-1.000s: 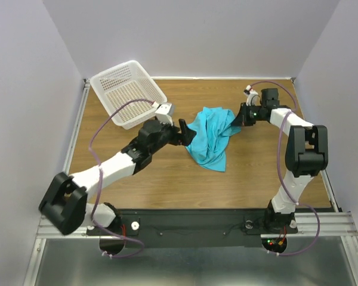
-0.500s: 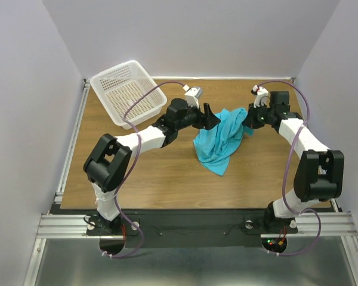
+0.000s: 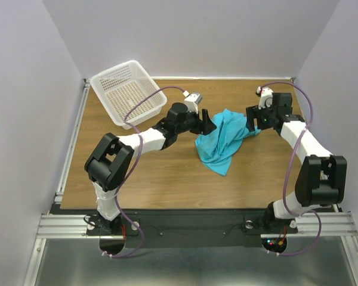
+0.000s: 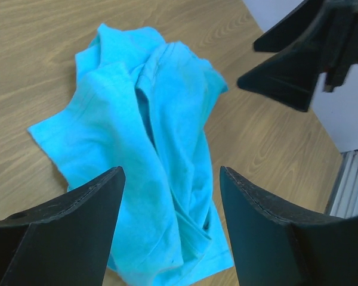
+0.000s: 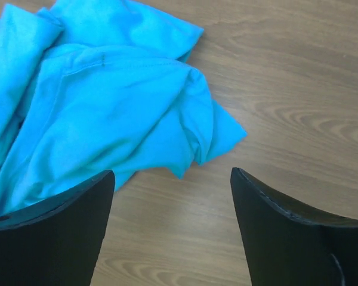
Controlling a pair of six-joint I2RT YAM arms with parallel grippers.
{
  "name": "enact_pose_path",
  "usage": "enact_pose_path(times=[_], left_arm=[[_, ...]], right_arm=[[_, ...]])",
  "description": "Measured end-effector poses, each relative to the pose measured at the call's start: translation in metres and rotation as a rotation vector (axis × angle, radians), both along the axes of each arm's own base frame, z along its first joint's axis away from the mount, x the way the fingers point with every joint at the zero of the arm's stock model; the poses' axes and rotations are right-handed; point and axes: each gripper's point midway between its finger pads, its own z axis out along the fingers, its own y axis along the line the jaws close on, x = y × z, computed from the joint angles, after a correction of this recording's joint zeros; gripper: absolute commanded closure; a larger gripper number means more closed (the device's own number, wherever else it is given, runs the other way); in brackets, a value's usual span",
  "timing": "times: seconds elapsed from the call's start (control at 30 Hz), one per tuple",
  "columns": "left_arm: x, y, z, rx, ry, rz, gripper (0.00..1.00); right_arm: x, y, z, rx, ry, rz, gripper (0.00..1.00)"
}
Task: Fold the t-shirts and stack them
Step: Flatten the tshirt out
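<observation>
We see the turquoise t-shirt (image 3: 222,142) lying crumpled on the wooden table (image 3: 167,179), a little toward 3 o'clock from the table's middle. It is a loose heap of folds, broad at the far end and tapering to a point at its 6 o'clock. From the left wrist camera the t-shirt (image 4: 146,137) shows deep creases running along its length, with bare wood all around it. From the right wrist camera we see one stitched hem and a soft corner of the t-shirt (image 5: 101,101) resting flat on the wood. The left gripper (image 3: 207,121) sits at the shirt's 10 o'clock edge. In its own view the left gripper (image 4: 170,179) has its jaws wide apart, with the cloth lying below the gap and nothing clamped; we cannot tell whether a finger touches the fabric. The right gripper (image 3: 251,123) is at the shirt's 2 o'clock, just beside the cloth. In its own view the right gripper (image 5: 172,174) also spreads its jaws wide and holds nothing, with the shirt's corner and bare wood showing between the fingers. The two grippers face each other across the top of the heap. A white perforated basket (image 3: 128,92) stands at the table's 10 o'clock corner, well apart from the shirt.
</observation>
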Motion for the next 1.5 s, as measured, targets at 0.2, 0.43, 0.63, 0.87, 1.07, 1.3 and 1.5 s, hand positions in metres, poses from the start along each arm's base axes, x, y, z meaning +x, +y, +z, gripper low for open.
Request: enact_pose_path(times=[0.2, 0.43, 0.63, 0.87, 1.07, 1.3, 1.5], left_arm=[[-0.010, 0.020, -0.010, 0.061, 0.002, 0.035, 0.25], [-0.030, 0.051, 0.025, 0.052, -0.069, 0.093, 0.25], [-0.050, 0.081, 0.051, 0.020, -0.126, 0.148, 0.24], [-0.073, 0.113, 0.031, 0.038, -0.080, 0.220, 0.24], [-0.078, 0.124, 0.038, 0.028, -0.089, 0.255, 0.23], [-0.077, 0.128, 0.038, 0.036, -0.090, 0.271, 0.23], [-0.078, 0.129, 0.036, 0.041, -0.085, 0.274, 0.23]], right_arm=[[-0.006, 0.022, 0.037, 0.071, -0.088, 0.117, 0.11], [0.006, 0.068, 0.003, 0.272, 0.069, 0.216, 0.24], [0.002, 0.100, -0.046, 0.324, 0.257, 0.204, 0.25], [0.018, 0.116, -0.048, 0.307, 0.273, 0.156, 0.28], [0.029, 0.110, -0.054, 0.227, 0.256, 0.086, 0.33], [0.035, 0.103, -0.053, 0.074, 0.201, 0.061, 0.33], [0.036, 0.107, -0.045, 0.063, 0.173, 0.075, 0.33]])
